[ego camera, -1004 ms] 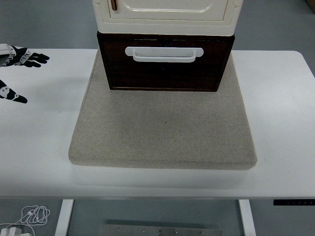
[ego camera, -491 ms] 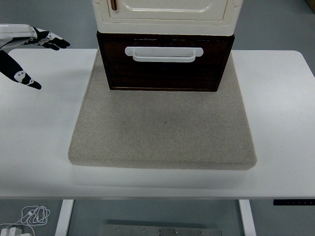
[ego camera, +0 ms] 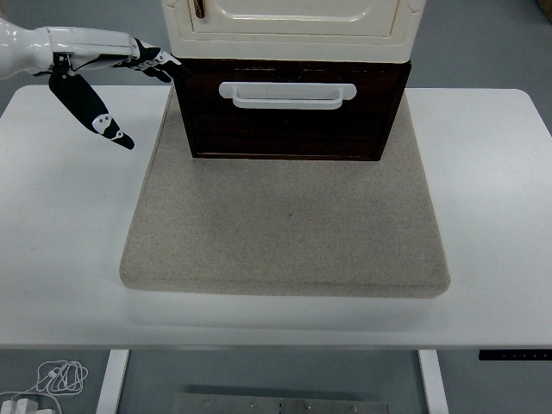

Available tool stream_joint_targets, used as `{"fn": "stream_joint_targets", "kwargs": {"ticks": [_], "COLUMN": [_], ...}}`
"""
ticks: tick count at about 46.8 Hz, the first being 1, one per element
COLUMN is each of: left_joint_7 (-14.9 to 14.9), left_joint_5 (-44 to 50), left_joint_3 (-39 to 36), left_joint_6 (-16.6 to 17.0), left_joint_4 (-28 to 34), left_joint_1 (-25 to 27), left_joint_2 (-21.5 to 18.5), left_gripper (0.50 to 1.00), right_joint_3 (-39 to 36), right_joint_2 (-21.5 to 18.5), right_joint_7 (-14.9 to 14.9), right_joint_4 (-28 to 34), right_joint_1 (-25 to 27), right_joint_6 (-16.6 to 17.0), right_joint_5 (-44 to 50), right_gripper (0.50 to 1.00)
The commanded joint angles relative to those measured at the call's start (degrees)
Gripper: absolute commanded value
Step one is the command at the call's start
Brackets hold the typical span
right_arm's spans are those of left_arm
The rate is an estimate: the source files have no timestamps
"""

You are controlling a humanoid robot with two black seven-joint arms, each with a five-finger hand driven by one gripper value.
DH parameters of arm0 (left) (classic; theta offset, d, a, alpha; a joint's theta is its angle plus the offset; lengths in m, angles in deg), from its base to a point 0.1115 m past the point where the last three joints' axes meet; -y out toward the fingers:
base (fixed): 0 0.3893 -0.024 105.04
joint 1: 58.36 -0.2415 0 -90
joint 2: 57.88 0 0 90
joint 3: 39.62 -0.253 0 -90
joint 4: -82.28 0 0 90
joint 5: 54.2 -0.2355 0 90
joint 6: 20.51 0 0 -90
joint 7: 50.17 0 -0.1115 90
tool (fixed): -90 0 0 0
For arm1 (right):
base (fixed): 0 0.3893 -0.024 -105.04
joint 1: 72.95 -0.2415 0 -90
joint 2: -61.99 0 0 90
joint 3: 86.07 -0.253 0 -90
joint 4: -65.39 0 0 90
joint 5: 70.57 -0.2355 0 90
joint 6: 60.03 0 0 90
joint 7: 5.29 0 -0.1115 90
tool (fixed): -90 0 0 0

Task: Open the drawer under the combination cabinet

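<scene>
From the head view, the left hand [ego camera: 103,73] reaches in from the upper left edge, held above the white table [ego camera: 60,224] with its fingers [ego camera: 155,60] stretched out straight and its thumb [ego camera: 90,110] angled down and away from them; it grips nothing. Just beyond the fingertips, to the hand's right, stands the dark brown drawer [ego camera: 289,121], closed flush in its frame, and whether the fingertips touch its upper left corner cannot be told from this angle. The drawer's white handle [ego camera: 287,94] runs across the upper part of its front, farther right of the hand and apart from it. Directly on top of the drawer sits the cream cabinet [ego camera: 293,26], whose lower left corner lies right by the fingertips. Drawer and cabinet rest on the far part of a beige mat [ego camera: 285,233], which spreads out below and to the right of the hand, its left edge lying just right of the thumb's tip. The right hand does not show in this view.
</scene>
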Motion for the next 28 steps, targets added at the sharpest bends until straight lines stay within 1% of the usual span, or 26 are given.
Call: {"fn": "stream_joint_targets", "kwargs": {"ticks": [1, 8, 13, 16, 21, 28], "left_joint_7": [-0.50, -2.96, -4.36, -5.24, -5.68, -7.53], "left_joint_5": [0.01, 0.19, 0.01, 0.01, 0.01, 0.01], "left_joint_3": [-2.07, -2.78, -2.86, -4.18, -6.20, -6.55], "left_joint_6": [0.52, 1.31, 1.92, 1.92, 2.10, 2.89], "left_joint_4": [-0.23, -1.02, -2.51, -3.57, -5.06, -7.35], "left_joint_1": [2.43, 4.11, 4.90, 5.95, 8.06, 8.94], "left_joint_2": [1.98, 5.93, 8.74, 10.15, 12.78, 17.00], "left_gripper": [1.000, 1.000, 1.000, 1.000, 1.000, 1.000], "right_joint_3": [0.03, 0.03, 0.03, 0.03, 0.03, 0.03], "right_joint_2": [0.00, 0.00, 0.00, 0.00, 0.00, 0.00], "right_joint_7": [0.00, 0.00, 0.00, 0.00, 0.00, 0.00], "right_joint_4": [0.00, 0.00, 0.00, 0.00, 0.00, 0.00], "right_joint_1": [0.00, 0.00, 0.00, 0.00, 0.00, 0.00], "right_joint_6": [0.07, 0.06, -0.02, -0.02, 0.06, -0.02], "right_joint_5": [0.00, 0.00, 0.00, 0.00, 0.00, 0.00], "right_gripper": [0.926, 0.926, 0.926, 0.926, 0.926, 0.926]}}
